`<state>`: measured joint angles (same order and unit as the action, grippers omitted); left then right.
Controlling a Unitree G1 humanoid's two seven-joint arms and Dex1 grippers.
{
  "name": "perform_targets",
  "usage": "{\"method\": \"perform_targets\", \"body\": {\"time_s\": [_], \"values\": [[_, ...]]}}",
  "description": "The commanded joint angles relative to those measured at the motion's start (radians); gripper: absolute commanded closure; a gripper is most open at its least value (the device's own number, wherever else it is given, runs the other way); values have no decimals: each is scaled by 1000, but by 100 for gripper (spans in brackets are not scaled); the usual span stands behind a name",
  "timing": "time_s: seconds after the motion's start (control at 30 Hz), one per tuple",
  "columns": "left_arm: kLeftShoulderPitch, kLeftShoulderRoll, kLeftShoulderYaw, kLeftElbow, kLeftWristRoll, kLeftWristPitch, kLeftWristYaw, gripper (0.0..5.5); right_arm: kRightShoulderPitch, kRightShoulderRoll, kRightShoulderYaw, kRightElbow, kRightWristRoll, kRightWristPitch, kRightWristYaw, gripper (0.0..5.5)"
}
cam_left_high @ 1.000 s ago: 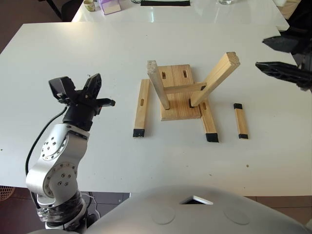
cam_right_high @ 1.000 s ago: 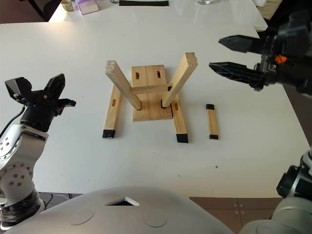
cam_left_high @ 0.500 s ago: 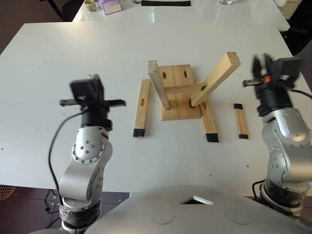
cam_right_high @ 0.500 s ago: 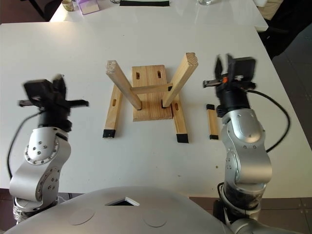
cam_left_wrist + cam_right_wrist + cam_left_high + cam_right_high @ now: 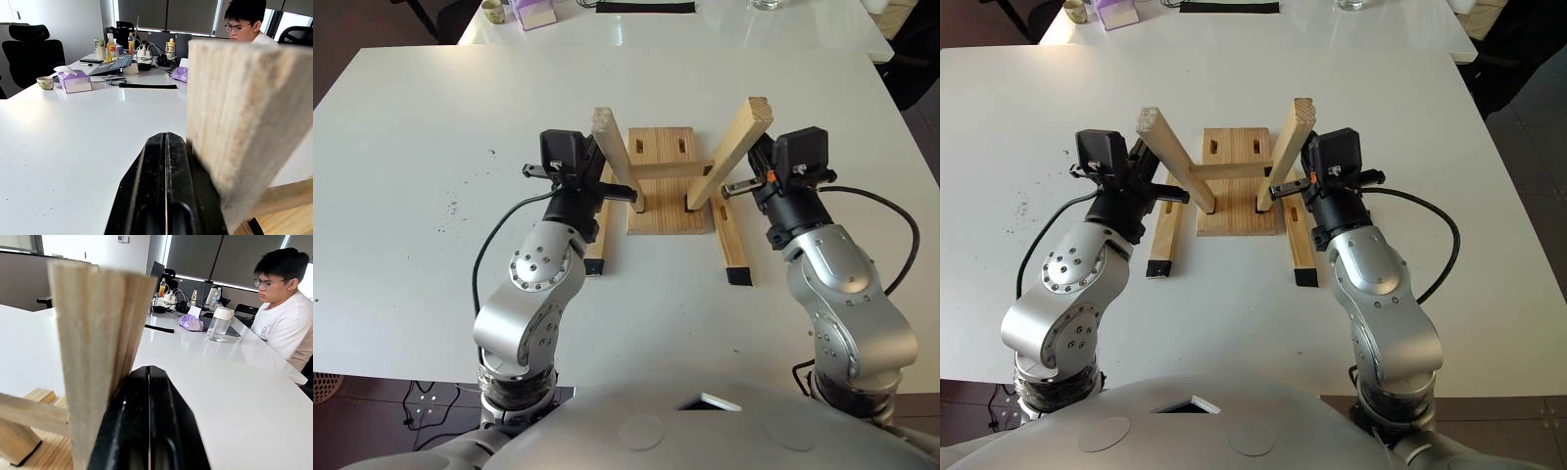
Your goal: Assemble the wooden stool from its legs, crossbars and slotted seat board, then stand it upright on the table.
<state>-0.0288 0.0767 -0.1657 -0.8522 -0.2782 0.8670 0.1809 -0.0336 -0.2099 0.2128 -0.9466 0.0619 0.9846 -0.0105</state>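
The slotted seat board (image 5: 661,196) lies flat mid-table with two legs standing in it. The left leg (image 5: 615,157) and right leg (image 5: 729,152) lean outward, joined by a crossbar (image 5: 671,168). My left gripper (image 5: 625,194) is shut, its fingers pressed together against the left leg's (image 5: 234,122) outer side. My right gripper (image 5: 736,186) is shut too, beside the right leg (image 5: 98,333). Nothing sits between either pair of fingers. Two loose legs lie flat, one left of the board (image 5: 597,250) under my left arm, one on the right (image 5: 732,245).
A tissue box (image 5: 533,12), a cup (image 5: 492,10) and a black strip (image 5: 646,6) sit on the far table. Small dark specks (image 5: 450,206) mark the table to the left. Bare tabletop (image 5: 411,147) spreads around the stool parts.
Both arms swung inward from the table's sides to the standing legs, and both grippers went from open to shut. The short loose bar on the right is now hidden by my right arm.
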Motion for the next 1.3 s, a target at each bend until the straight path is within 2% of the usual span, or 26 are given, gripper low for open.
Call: {"method": "perform_targets", "body": {"time_s": [0.03,0.1,0.27,0.3,0.37,0.43,0.53,0.67,0.77,0.83,0.9,1.0,1.03,1.1,1.3], "values": [[-16,-14,-36,-34,-94,49,-97,550,-1,-6,90,-23,128,34,142,548],[16,7,49,-59,-66,41,-76,550,35,-15,-30,-56,144,23,154,548],[78,65,394,-131,-70,33,-75,550,35,-119,-409,32,259,-41,305,548],[28,85,473,-121,-115,47,-90,550,-25,-146,-455,76,298,-54,346,548],[-193,106,609,-41,-250,71,-85,550,-243,-114,-522,181,412,-23,349,548],[-420,105,671,52,-414,80,-66,550,-452,-72,-515,264,489,5,334,548],[-640,98,646,116,-648,122,-63,550,-694,-46,-460,349,589,47,368,548],[-717,133,629,157,-867,150,-14,550,-881,-44,-511,458,737,105,372,548],[-710,169,607,179,-992,142,26,550,-928,-69,-550,494,821,118,361,548],[-635,176,570,193,-1018,150,51,550,-904,-86,-560,494,868,148,344,548],[-515,181,505,206,-993,168,52,550,-803,-103,-532,455,904,182,346,548],[-284,179,385,243,-905,162,-18,550,-482,-172,-363,410,820,157,413,548],[-218,181,340,264,-860,146,-54,550,-382,-223,-266,434,730,92,446,548],[-163,174,304,283,-816,100,-95,550,-295,-267,-166,478,629,-5,492,548],[-239,149,353,235,-920,-20,-87,550,-463,-213,-289,482,742,-57,474,548]]}}
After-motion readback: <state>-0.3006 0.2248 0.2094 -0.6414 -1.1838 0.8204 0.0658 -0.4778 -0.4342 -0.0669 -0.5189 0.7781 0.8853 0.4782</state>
